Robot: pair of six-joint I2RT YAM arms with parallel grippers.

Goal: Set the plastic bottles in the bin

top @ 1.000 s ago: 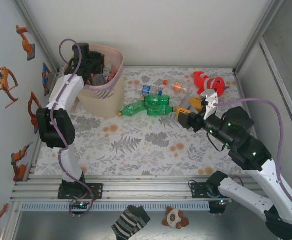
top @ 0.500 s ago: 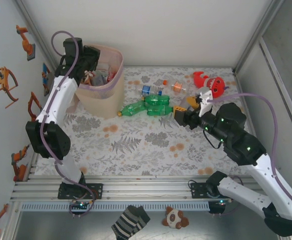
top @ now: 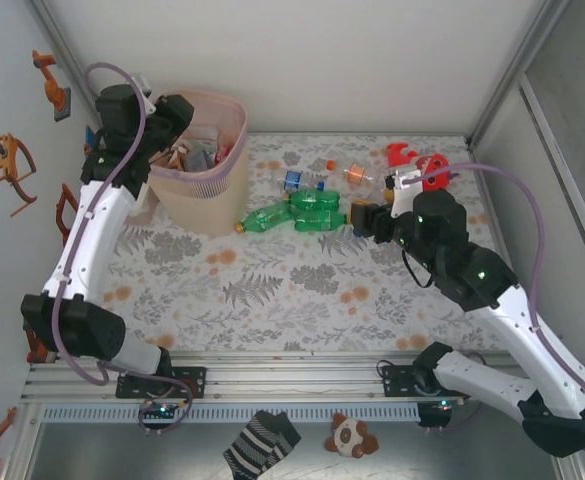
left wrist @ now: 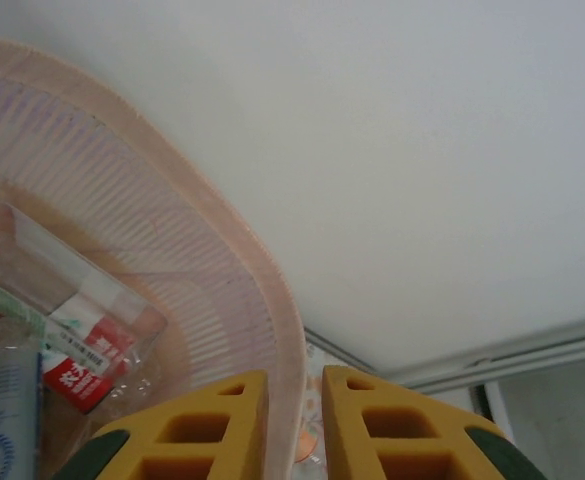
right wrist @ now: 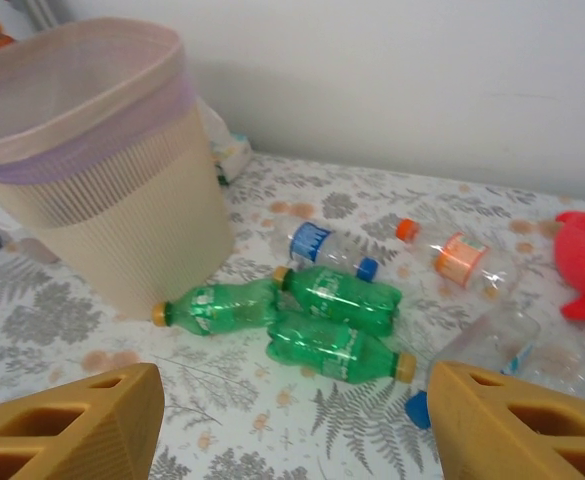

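The bin [top: 210, 195] is a pale pink wastebasket with a beige lower part, at the back left, with bottles [top: 196, 156] inside. My left gripper [top: 175, 118] hangs over its left rim. In the left wrist view its yellow fingers [left wrist: 294, 375] stand slightly open with nothing between them, the bin rim [left wrist: 222, 225] and a clear red-labelled bottle [left wrist: 77, 350] beyond. Three green bottles [top: 314, 210] lie right of the bin. My right gripper [top: 368, 216] hovers at their right end, open wide and empty [right wrist: 297, 375]. Green bottles [right wrist: 337, 297] lie ahead of it, clear bottles [right wrist: 327, 248] beyond.
A red plush toy [top: 419, 165] lies at the back right, by a clear orange-labelled bottle [right wrist: 454, 256]. A clear blue-capped bottle [right wrist: 487, 345] lies near my right finger. Something white [right wrist: 234, 150] sits behind the bin. Walls close the left, back and right.
The left arm has swung left from over the bin's middle to its left rim, and its jaws have parted a little. The right gripper has moved down and toward the back.
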